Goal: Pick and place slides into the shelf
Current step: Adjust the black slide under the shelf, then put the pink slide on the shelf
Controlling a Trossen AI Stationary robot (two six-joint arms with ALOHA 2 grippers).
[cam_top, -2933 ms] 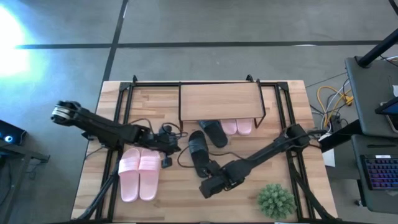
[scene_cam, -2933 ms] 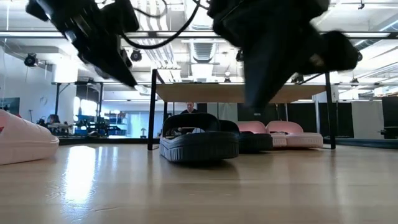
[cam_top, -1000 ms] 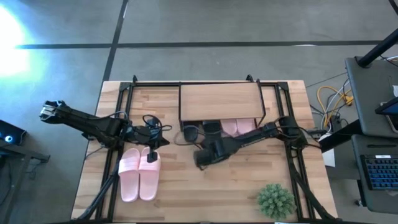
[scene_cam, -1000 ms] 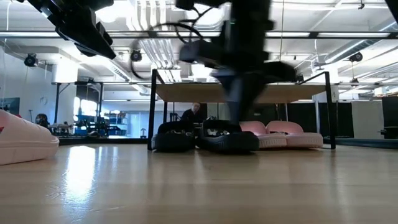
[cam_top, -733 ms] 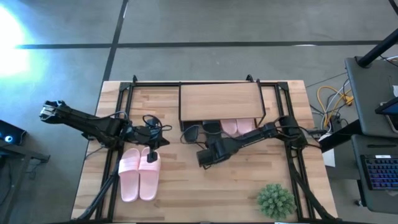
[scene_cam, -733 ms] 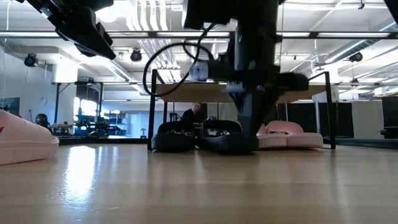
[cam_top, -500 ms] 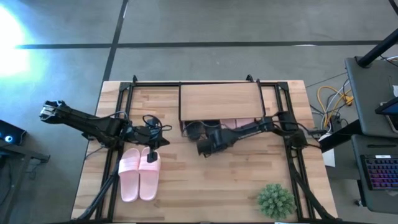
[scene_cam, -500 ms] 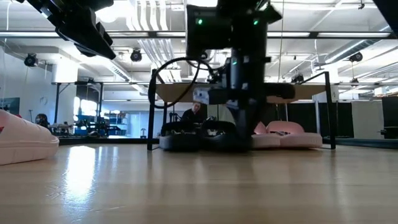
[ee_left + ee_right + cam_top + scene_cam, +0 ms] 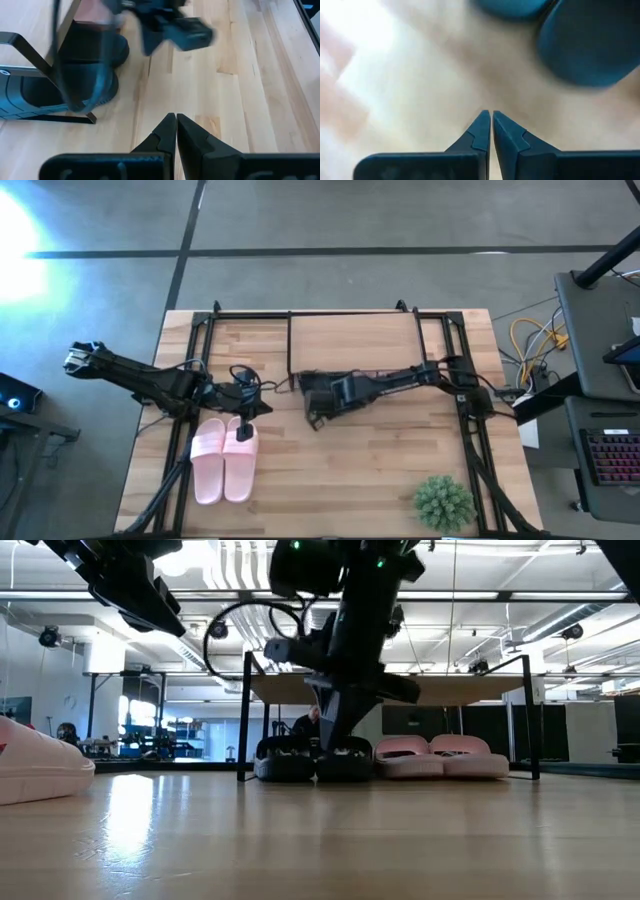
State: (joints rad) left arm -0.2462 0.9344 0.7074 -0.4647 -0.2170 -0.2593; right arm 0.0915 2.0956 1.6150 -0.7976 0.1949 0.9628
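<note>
On the left of the light wooden table (image 9: 380,470), the left arm's hand (image 9: 240,435) hangs with its fingers pressed together over the near pair of light pink strap slides (image 9: 223,459), which lies well apart from the shelf. That arm has not shifted over the last second.

In the middle, the right arm's hand (image 9: 312,420), fingers also pressed together and empty, sits just in front of the small low shelf with a pale wooden top board on thin black legs (image 9: 353,341). A second ago it was closer to the table's near edge, nudging at the pair of black rubber slides (image 9: 312,759); it has since swept far and left. In the low view both black slides now stand side by side under the left half of the shelf, and the second light pink pair (image 9: 440,757) sits under the right half.

Judged from this, four slides are housed and the pushing step looks finished. Only the near pink pair remains, probably for the top board.

At the near right stands a spiky green plant (image 9: 443,501), untouched.
</note>
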